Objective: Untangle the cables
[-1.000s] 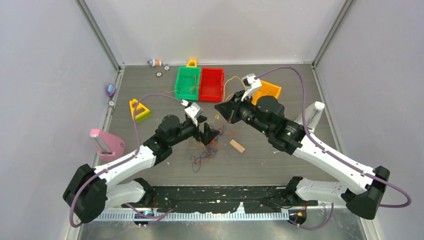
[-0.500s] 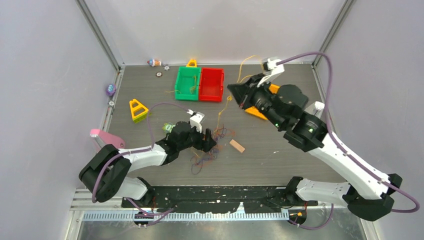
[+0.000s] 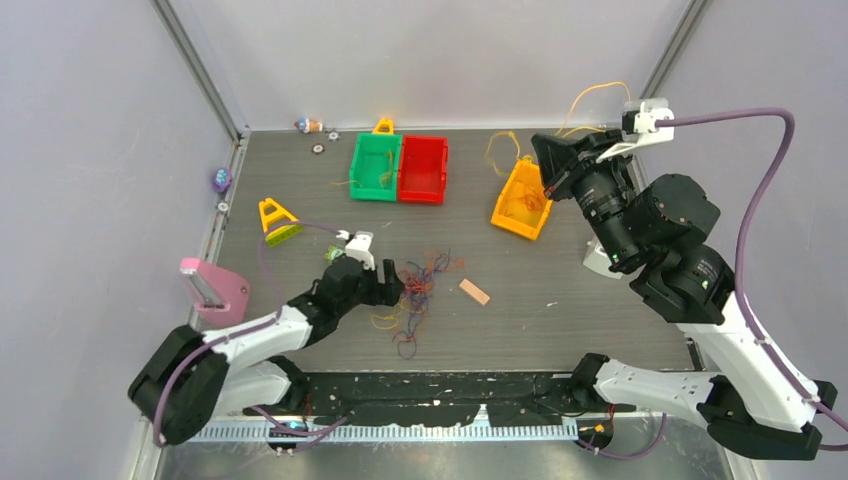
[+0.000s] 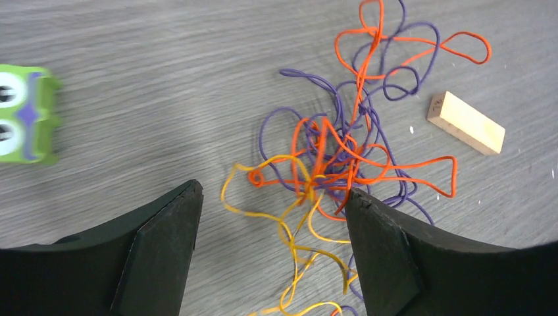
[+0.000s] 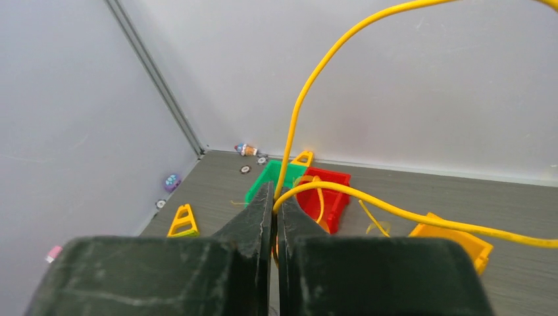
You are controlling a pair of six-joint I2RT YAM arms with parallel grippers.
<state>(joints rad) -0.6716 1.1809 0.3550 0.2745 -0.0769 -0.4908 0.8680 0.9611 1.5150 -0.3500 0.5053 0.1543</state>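
Observation:
A loose tangle of orange, purple and yellow cables (image 3: 420,290) lies on the grey table left of centre. In the left wrist view the same tangle (image 4: 329,158) spreads just ahead of my left gripper (image 4: 273,197), which is low over the table. Its jaws stand wide open, with yellow strands lying between them but not gripped. My right gripper (image 3: 545,160) is raised high at the back right, above the orange bin (image 3: 520,200). It is shut on a yellow cable (image 5: 395,210), which loops up and away from the fingertips.
A green bin (image 3: 375,165) and a red bin (image 3: 422,168) stand side by side at the back. A wooden block (image 3: 474,292) lies right of the tangle. A green toy block (image 4: 23,112), a yellow triangle (image 3: 277,218) and a pink piece (image 3: 215,288) lie to the left.
My right arm has risen and swung back to the right, carrying the yellow cable away from the tangle to above the orange bin. My left gripper has drawn back left and stayed open.

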